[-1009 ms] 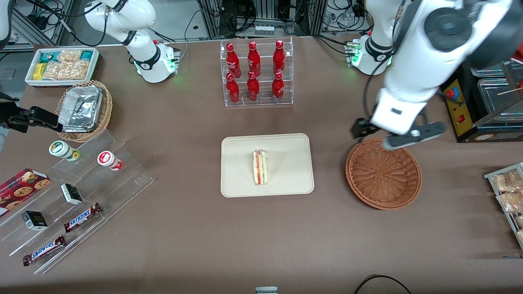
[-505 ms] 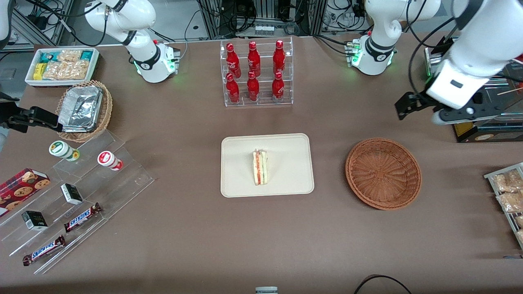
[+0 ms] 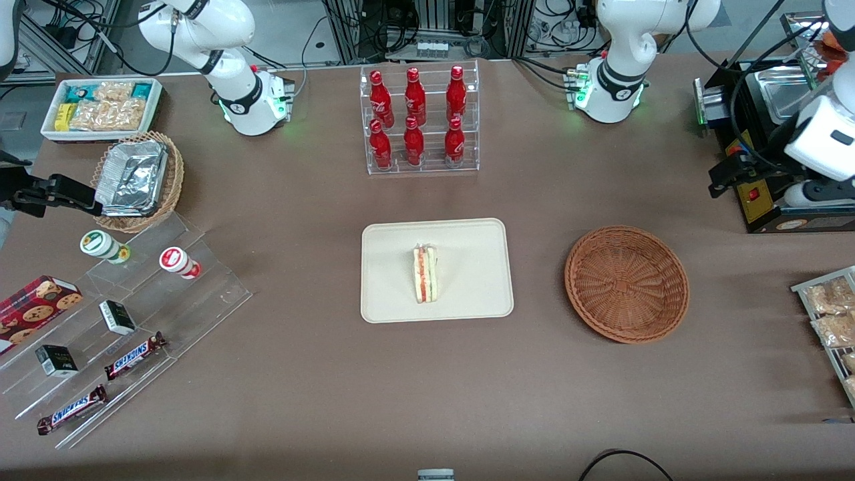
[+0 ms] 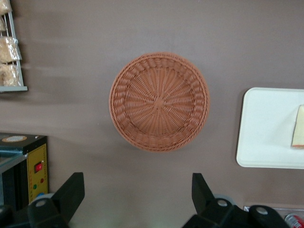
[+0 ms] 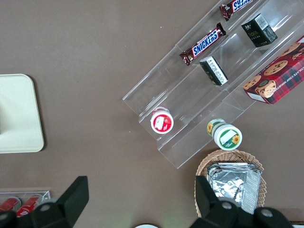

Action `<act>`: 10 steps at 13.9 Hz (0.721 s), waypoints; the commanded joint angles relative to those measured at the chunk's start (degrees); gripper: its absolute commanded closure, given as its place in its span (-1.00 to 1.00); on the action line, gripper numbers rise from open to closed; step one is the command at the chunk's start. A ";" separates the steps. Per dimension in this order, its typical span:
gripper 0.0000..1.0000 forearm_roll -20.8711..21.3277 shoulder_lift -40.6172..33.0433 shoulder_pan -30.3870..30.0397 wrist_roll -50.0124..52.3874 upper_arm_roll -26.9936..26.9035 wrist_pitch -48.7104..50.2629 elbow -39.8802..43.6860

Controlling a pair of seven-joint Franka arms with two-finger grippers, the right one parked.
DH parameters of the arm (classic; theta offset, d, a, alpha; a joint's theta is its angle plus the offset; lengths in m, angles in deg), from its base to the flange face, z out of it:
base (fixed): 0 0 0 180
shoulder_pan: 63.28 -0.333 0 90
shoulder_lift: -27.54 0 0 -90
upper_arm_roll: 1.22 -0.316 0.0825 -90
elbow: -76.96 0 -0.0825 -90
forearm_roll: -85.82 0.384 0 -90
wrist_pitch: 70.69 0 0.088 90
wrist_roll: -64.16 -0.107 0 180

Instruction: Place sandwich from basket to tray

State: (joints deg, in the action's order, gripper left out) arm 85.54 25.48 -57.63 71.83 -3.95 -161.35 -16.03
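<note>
The sandwich [image 3: 425, 274], a white wedge with orange-red and green layers, lies on the cream tray [image 3: 467, 254] at the table's middle. Only its bread edge [image 4: 298, 133] shows on the tray [image 4: 266, 128] in the left wrist view. The reddish-brown wicker basket [image 3: 626, 284] stands beside the tray toward the working arm's end, with nothing in it [image 4: 159, 101]. My gripper [image 3: 768, 186] hangs high, farther from the front camera than the basket and out by the table's end. It is open [image 4: 137, 190], with its fingers wide apart and nothing between them.
A black box with a red button [image 3: 755, 194] stands under the gripper. A wire rack of snack bags [image 3: 828, 314] lies near the basket. A clear rack of red bottles [image 3: 419, 120] stands farther back than the tray. Acrylic steps with snacks [image 3: 120, 321] sit toward the parked arm's end.
My gripper has swung from above the basket's rim out toward the working arm's end of the table and risen. The sandwich, tray and basket have not moved.
</note>
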 commanded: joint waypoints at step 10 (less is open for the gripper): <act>-1.00 -0.33 5.41 -6.09 -1.78 6.78 4.09 8.26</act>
State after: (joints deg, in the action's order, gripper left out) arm 84.64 31.02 -63.57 71.39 2.66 -159.56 -9.28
